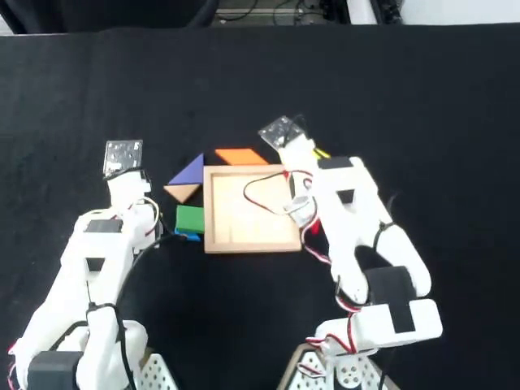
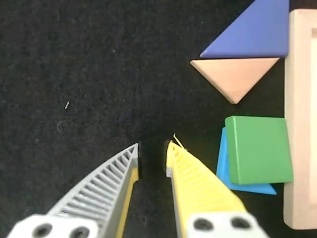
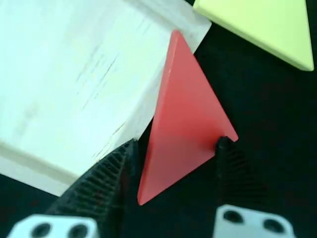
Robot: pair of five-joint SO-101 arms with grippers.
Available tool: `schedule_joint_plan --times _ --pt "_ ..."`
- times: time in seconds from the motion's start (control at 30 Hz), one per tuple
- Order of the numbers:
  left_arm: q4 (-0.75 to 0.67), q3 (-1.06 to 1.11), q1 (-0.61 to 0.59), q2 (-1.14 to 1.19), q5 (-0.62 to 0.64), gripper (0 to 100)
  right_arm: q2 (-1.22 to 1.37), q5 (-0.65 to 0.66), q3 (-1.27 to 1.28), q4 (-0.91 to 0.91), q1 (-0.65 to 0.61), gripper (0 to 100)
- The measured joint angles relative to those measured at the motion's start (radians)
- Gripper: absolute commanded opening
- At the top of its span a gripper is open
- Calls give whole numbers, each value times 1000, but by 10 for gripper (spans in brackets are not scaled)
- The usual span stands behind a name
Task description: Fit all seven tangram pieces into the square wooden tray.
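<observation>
Red triangle (image 3: 185, 134) lies between the right gripper's (image 3: 177, 144) open black fingers, one by its long edge and one at a corner. It lies tilted at the tray's (image 1: 253, 246) right rim, one edge over the pale wood and the rest over the black counter (image 1: 406, 97). The tray's floor is bare wood. A yellow triangle (image 3: 257, 25) lies flat on the counter just off the tray's far right corner.

The other pieces lie around the tray's left and far sides. An orange piece (image 1: 240, 156) lies along the far rim. A blue triangle (image 2: 252, 34) is by the far left corner, touching the rim, with a tan triangle (image 2: 235, 77) right beside it, its point turned away from the blue one. Nearer the arms, a green square (image 2: 258, 148) rests against the tray's left rim, lying on top of a light-blue piece (image 2: 250, 188) whose edges stick out from under it.

The left gripper (image 2: 152, 146) is low over bare counter left of the tray, near the green square, its grey and yellow fingers slightly spread and holding nothing
</observation>
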Motion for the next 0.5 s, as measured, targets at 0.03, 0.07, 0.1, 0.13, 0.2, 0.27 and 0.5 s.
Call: schedule_joint_plan --times 0.03,0.07,0.1,0.13,0.2,0.27,0.5 --pt "0 0 0 0 0 106 2 0 -2 0 0 257" --pt "0 0 0 0 0 106 3 0 -2 0 0 257" --pt "0 0 0 0 0 106 8 0 -2 0 0 257" --pt "0 0 0 0 0 105 8 0 -2 -2 0 257" --pt "0 0 0 0 0 105 8 0 -2 -12 0 257" --pt "0 0 0 0 0 105 9 0 -2 -21 8 257" --pt "0 0 0 0 0 105 11 55 -2 -48 28 258"
